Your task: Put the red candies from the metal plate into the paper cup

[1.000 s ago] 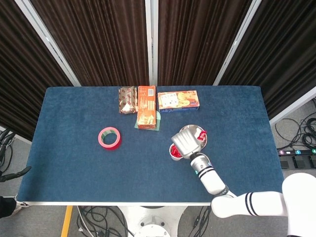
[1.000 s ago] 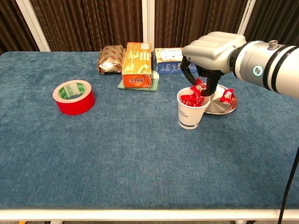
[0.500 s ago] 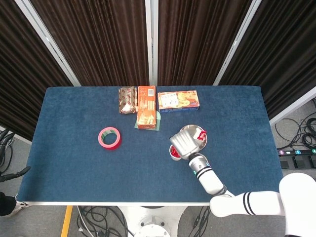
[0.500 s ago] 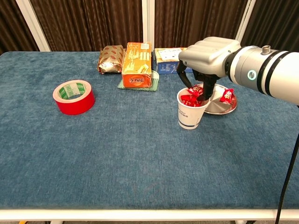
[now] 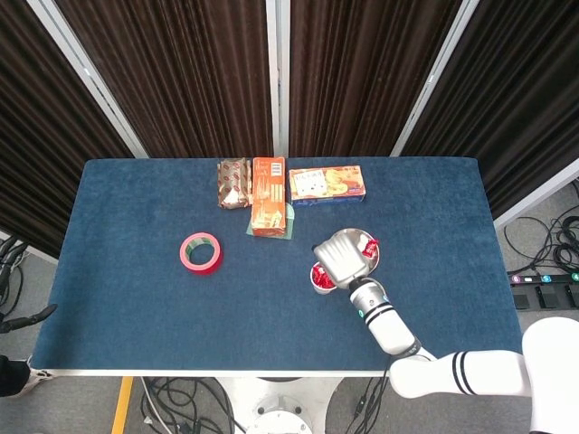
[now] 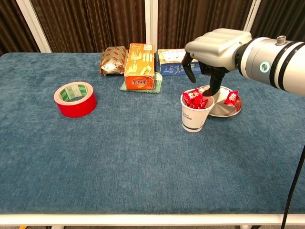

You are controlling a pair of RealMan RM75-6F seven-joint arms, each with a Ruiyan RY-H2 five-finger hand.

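Note:
A white paper cup [image 6: 194, 116] stands mid-table with several red candies [image 6: 194, 98] heaped in it. Just right of it is the metal plate [image 6: 223, 110], with one red candy [image 6: 231, 97] lying on its far side. My right hand [image 6: 213, 56] hovers above the cup and plate, fingers apart and pointing down, holding nothing. In the head view the right hand [image 5: 339, 260] covers most of the plate [image 5: 362, 237]; the cup [image 5: 318, 278] peeks out at its left and the plate's candy [image 5: 369, 247] at its right. My left hand is seen at the left edge of the head view.
A red tape roll [image 6: 75, 98] lies at the left. Along the back stand a brown snack packet [image 6: 113, 60], an orange box [image 6: 139, 66] on a green cloth [image 6: 157, 87], and a flat cracker box [image 6: 171, 56].
The right hand held a red candy over the cup, lowered it in and let go. It has since risen a little, empty, and the candy lies on the heap.

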